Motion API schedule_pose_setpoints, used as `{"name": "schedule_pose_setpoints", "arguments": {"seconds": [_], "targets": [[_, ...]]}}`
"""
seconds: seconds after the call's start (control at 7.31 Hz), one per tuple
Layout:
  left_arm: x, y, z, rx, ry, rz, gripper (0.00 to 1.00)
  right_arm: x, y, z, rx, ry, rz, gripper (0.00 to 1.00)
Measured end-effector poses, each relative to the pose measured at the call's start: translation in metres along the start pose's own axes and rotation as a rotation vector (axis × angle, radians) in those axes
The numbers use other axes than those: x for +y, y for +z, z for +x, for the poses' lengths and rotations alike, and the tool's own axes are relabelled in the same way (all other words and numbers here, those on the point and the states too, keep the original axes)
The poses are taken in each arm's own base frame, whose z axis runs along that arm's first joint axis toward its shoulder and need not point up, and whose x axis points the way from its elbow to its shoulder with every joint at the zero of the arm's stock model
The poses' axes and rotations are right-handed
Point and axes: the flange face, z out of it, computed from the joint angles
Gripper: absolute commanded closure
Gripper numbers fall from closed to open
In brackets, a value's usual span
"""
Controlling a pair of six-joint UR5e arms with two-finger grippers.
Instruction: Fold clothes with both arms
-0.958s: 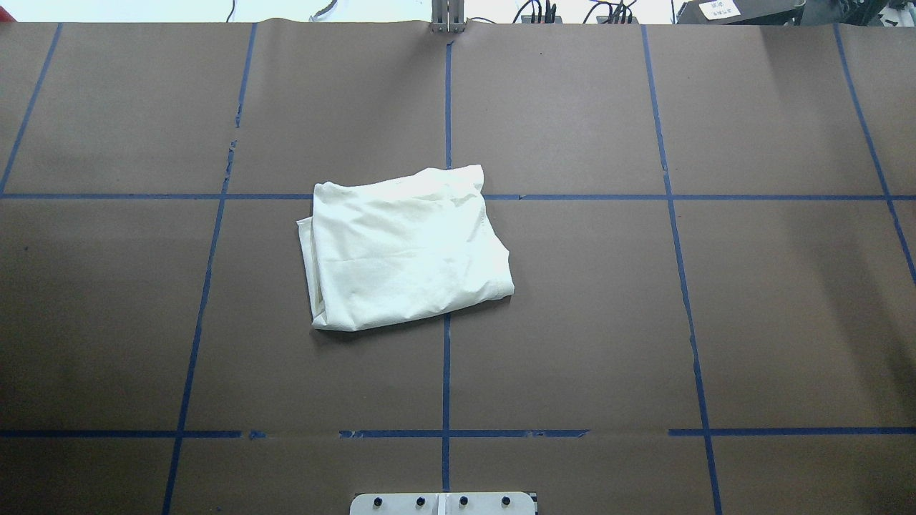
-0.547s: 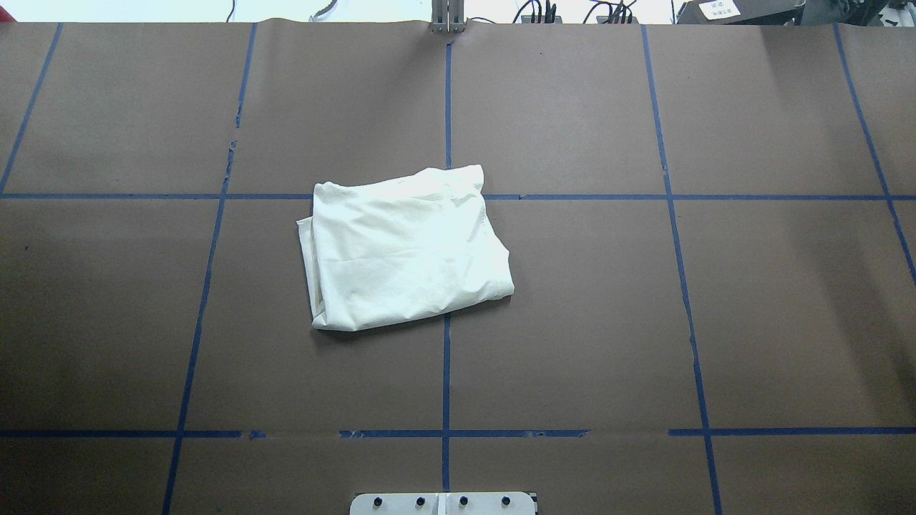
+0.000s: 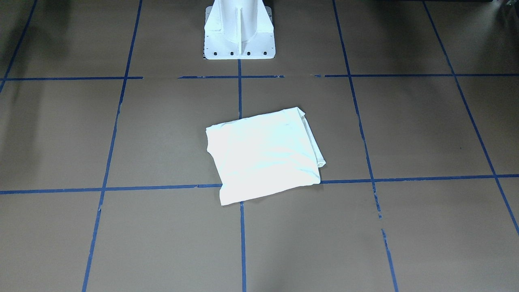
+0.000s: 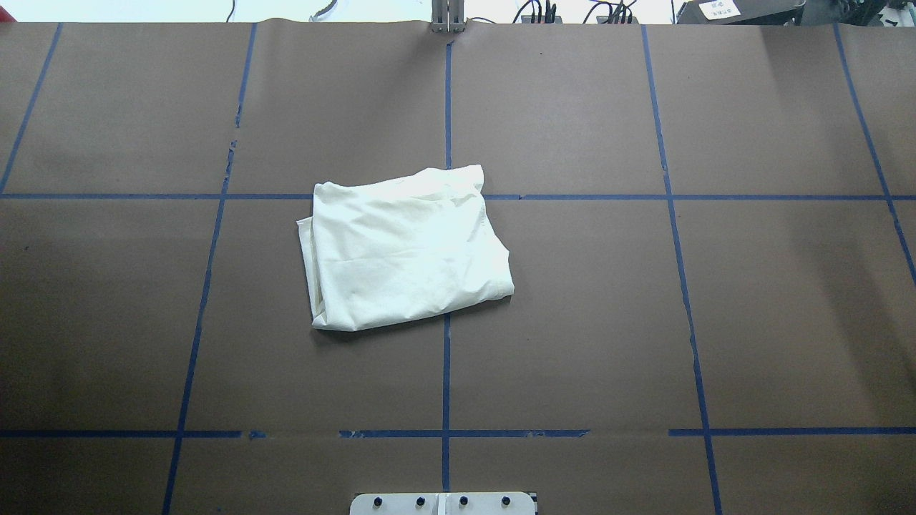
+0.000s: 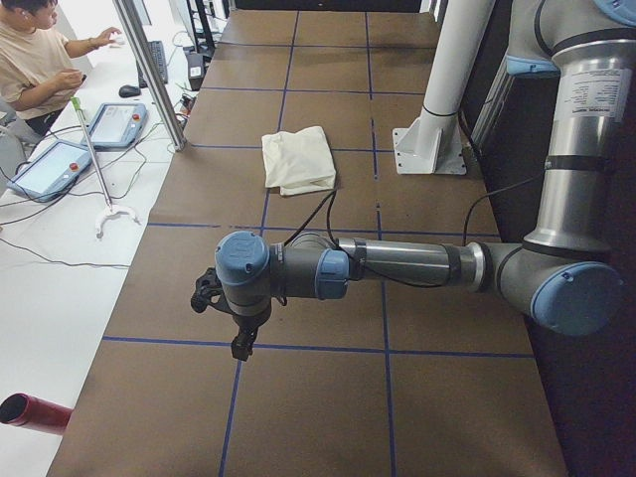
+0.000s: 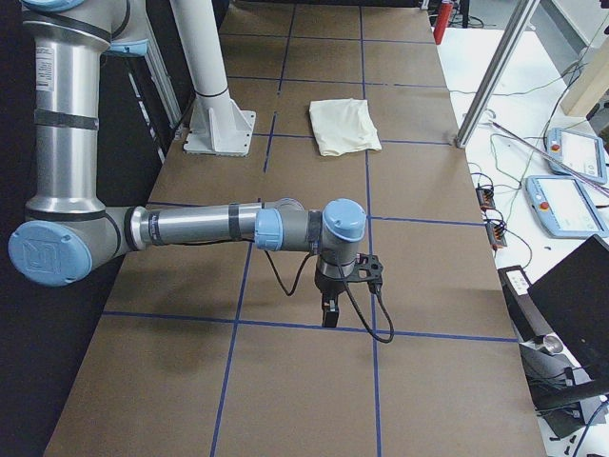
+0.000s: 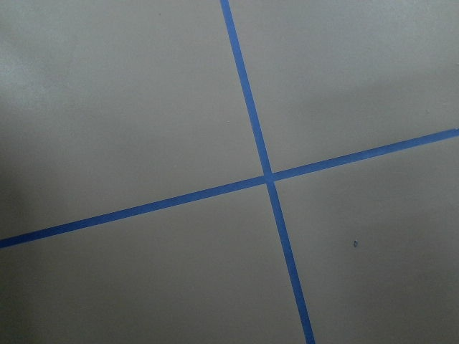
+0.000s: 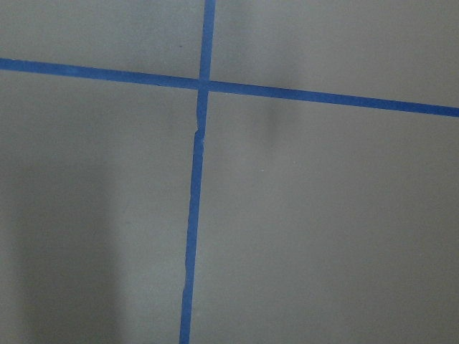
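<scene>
Only the two side views catch the arms. From the table's left end, the left arm (image 5: 397, 263) stretches low over the brown table (image 4: 644, 322), and the left gripper (image 5: 239, 345) points down near a crossing of blue tape lines (image 7: 269, 178). From the right end, the right arm (image 6: 190, 227) reaches out the same way, with the right gripper (image 6: 329, 313) hanging over a tape line. From these views I cannot tell how far either one is open, but both grippers hold nothing. The overhead and front views show the shirt (image 4: 404, 247) best: folded into a rough rectangle, plain cream side up, lying flat across a tape crossing near the table's middle, in front of the white pedestal (image 3: 239, 30). Each wrist camera sees only table and tape. The shirt lies well apart from both grippers.
</scene>
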Motion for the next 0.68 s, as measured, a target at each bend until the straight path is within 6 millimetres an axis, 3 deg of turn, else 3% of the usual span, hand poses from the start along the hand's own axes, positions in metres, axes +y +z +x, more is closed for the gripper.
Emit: {"name": "schedule_pose_setpoints", "arguments": {"seconds": [0.68], "targets": [[0.005,0.0017,-0.0017,0.0,-0.01,-0.004,0.0,0.0015,0.0041,0.0014,-0.001,0.005,-0.009,0.0]]}}
